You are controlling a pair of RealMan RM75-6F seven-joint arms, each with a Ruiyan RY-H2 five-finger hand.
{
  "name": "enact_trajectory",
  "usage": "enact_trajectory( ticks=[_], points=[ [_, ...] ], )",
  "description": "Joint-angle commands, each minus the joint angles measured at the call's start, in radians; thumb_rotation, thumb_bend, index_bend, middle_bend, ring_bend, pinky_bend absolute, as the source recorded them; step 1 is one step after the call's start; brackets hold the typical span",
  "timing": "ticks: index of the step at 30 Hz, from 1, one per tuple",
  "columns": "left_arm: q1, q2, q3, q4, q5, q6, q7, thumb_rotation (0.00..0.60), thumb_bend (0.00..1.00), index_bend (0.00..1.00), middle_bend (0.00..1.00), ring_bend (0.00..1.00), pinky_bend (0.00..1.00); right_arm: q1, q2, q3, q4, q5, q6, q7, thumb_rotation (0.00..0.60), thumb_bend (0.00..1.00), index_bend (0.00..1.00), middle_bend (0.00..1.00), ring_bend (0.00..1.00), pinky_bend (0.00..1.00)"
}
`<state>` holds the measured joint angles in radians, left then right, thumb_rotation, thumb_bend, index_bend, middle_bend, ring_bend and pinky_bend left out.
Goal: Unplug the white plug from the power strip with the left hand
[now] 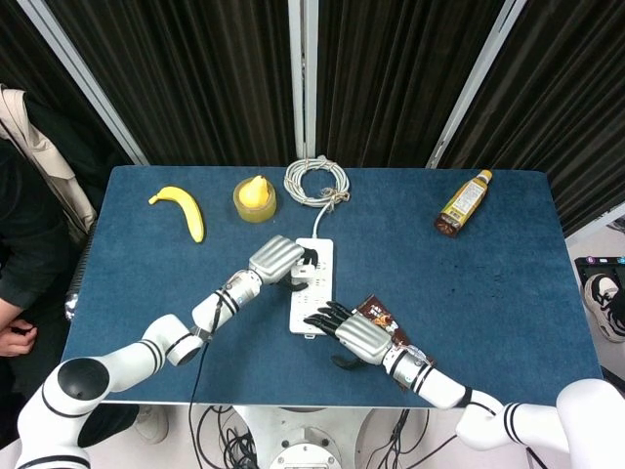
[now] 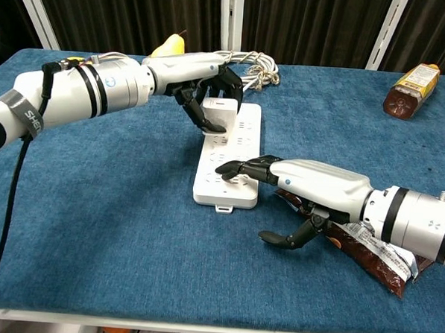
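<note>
The white power strip (image 1: pixel 315 256) (image 2: pixel 240 151) lies lengthwise mid-table, its cable running to the back. On its far half stands the white plug (image 2: pixel 220 111). My left hand (image 1: pixel 276 259) (image 2: pixel 205 80) comes in from the left and grips the plug, fingers curled over its top and thumb against its near side. In the head view the hand partly hides the plug. Whether the prongs still sit in the socket I cannot tell. My right hand (image 1: pixel 352 332) (image 2: pixel 311 179) lies flat, its fingertips (image 2: pixel 230 168) resting on the strip's near end, thumb spread off to the side.
A brown snack packet (image 1: pixel 379 314) (image 2: pixel 371 249) lies under my right wrist. At the back are a coiled white cable (image 1: pixel 315 182), a yellow pear on a yellow ring (image 1: pixel 255 198), a banana (image 1: pixel 181 208) and a bottle (image 1: pixel 463 203). A person sits at the left edge (image 1: pixel 20 254).
</note>
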<state>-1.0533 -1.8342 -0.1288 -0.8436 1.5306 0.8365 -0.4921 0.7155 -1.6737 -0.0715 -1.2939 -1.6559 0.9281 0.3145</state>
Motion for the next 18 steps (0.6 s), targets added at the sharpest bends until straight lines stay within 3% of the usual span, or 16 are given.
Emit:
enact_trajectory(
  ticks=[1,7,11,18],
  points=[
    [0.006,0.000,0.006,0.021,0.003,0.022,-0.081,0.600,0.35,0.64,0.67,0.55,0.62,0.000,0.000,-0.001,-0.002,0.003,0.000,-0.002,0.600,0.33,0.04,0.13,0.00,0.00],
    [0.050,0.013,-0.010,0.026,-0.007,0.121,-0.154,0.600,0.35,0.64,0.65,0.54,0.60,-0.010,0.006,-0.001,-0.010,-0.001,0.034,0.003,0.600,0.33,0.04,0.13,0.00,0.00],
    [0.097,0.044,-0.009,0.030,-0.020,0.179,-0.093,0.600,0.35,0.60,0.60,0.49,0.52,-0.033,0.018,-0.008,-0.016,-0.033,0.111,0.012,0.600,0.33,0.04,0.13,0.00,0.00],
    [0.137,0.109,0.029,-0.025,-0.079,0.066,0.136,0.600,0.30,0.38,0.38,0.24,0.27,-0.125,0.118,-0.035,-0.092,-0.076,0.292,-0.065,0.600,0.33,0.04,0.13,0.00,0.00]
  ],
)
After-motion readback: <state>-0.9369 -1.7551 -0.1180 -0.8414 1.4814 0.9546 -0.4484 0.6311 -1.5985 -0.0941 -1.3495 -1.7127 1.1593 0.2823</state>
